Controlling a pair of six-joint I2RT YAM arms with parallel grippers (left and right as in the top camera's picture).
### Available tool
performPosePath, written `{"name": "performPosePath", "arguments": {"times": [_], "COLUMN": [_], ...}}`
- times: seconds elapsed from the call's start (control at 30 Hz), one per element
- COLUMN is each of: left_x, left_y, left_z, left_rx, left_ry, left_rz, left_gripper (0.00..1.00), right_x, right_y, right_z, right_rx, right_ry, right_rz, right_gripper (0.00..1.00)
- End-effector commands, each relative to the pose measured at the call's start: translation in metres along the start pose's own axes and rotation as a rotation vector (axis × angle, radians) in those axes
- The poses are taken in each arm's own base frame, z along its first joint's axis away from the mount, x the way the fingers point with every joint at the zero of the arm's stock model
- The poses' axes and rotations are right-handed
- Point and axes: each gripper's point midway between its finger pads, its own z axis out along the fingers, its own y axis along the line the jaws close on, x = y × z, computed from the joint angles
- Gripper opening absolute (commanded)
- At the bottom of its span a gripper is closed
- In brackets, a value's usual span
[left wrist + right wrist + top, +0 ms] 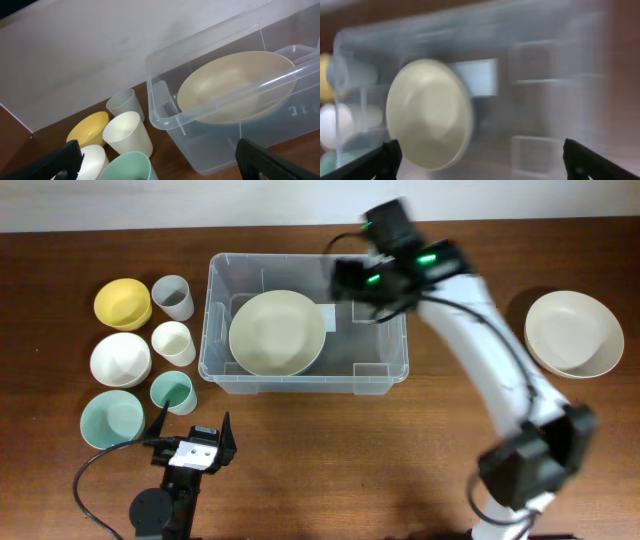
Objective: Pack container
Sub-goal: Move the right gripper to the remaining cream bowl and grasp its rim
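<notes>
While the left gripper sat spread beside a teal cup, the container stood mid-tabletop holding a cream bowl. Its white label was too blurred to read. Over its right end hung the right gripper, spread and empty.

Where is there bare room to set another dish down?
Free: the container's right half, between the beige bowl and its right wall; the table between container and white bowl. Crowded: cups and bowls left of it.
</notes>
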Motion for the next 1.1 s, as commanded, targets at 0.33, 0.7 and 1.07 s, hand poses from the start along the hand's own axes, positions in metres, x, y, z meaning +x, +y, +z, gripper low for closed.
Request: {"name": "performPosePath", "arguments": {"times": [0.33, 0.7, 1.07], "left_x": [0.001, 0.001, 0.001], "left_y": [-0.002, -0.002, -0.002], "left_z": [0.000, 0.000, 0.000], "left_rx": [0.009, 0.009, 0.009], "left_ry": [0.000, 0.000, 0.000], "left_rz": [0.011, 0.011, 0.011], "left_gripper": [1.00, 1.00, 1.00], "right_x": [0.001, 0.086, 0.098], "right_y": [-0.283, -0.393, -0.432], "right_z": [-0.206, -0.146, -0.080], "right_rx": [0.496, 0.558, 0.495], "right_ry": [-0.256, -0.107, -0.096], "right_rz": [0.770, 1.238, 1.157], "right_gripper": [0.99, 0.99, 0.99]}}
